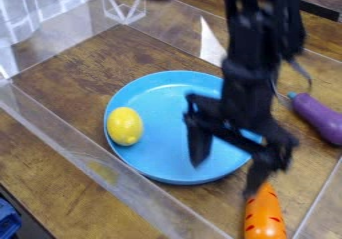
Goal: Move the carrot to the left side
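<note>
The orange carrot (263, 215) lies on the wooden table at the bottom right, partly cut off by the frame's lower edge, its upper end hidden behind a finger. My gripper (241, 150) hangs pointing down over the right rim of the blue plate (154, 108), just above and left of the carrot. Its two dark fingers (201, 143) stand wide apart, open, with nothing between them.
A yellow lemon (124, 125) rests on the left part of the blue plate. A purple eggplant (321, 116) lies at the right edge. Clear plastic walls (80, 168) fence the wooden table along the front and left.
</note>
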